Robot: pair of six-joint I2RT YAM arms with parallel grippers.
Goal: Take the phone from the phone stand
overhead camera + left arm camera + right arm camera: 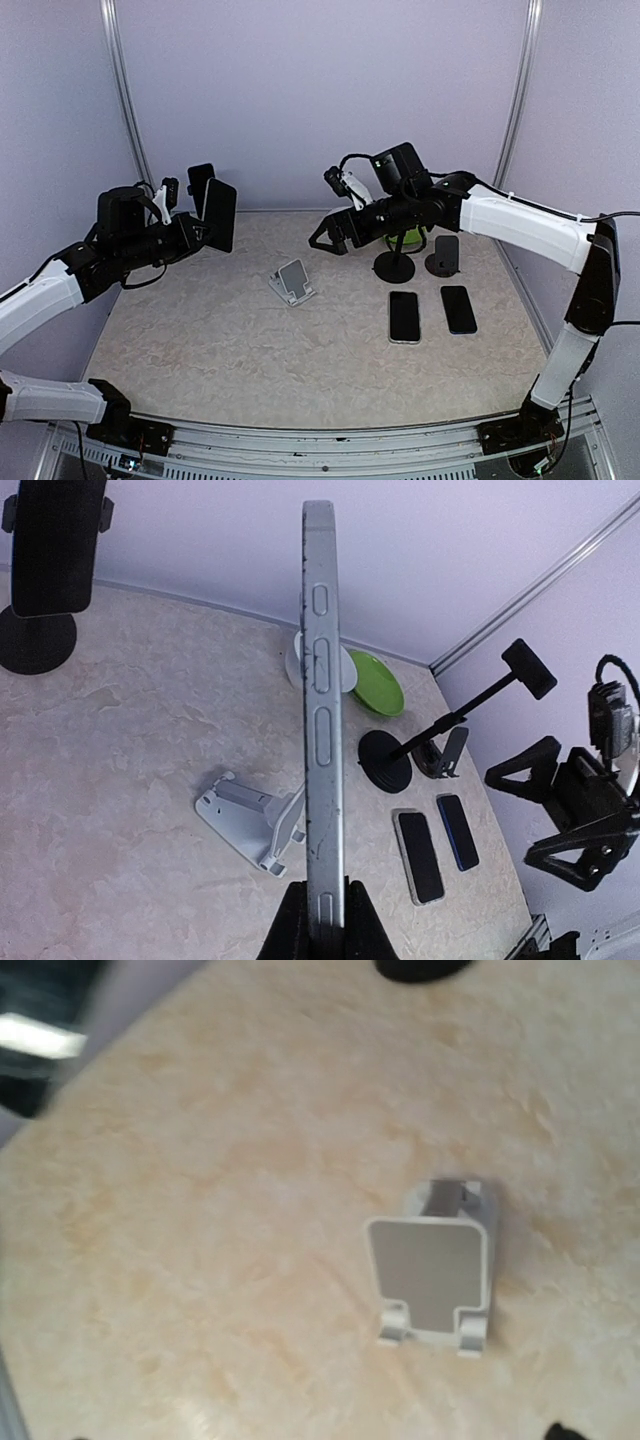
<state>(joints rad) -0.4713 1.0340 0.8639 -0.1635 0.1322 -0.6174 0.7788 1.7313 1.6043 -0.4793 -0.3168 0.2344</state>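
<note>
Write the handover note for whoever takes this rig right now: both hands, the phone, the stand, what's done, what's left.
Left hand: shut on the phone, gripped at one end and held in the air over the left side of the table.
Right hand: open and empty, hovering above the table behind the white phone stand.
Stand: empty, mid-table.
Two other phones lie flat on the right.
Done: the phone is off the stand.
Left: probably lay the phone on bare table and release it.
</note>
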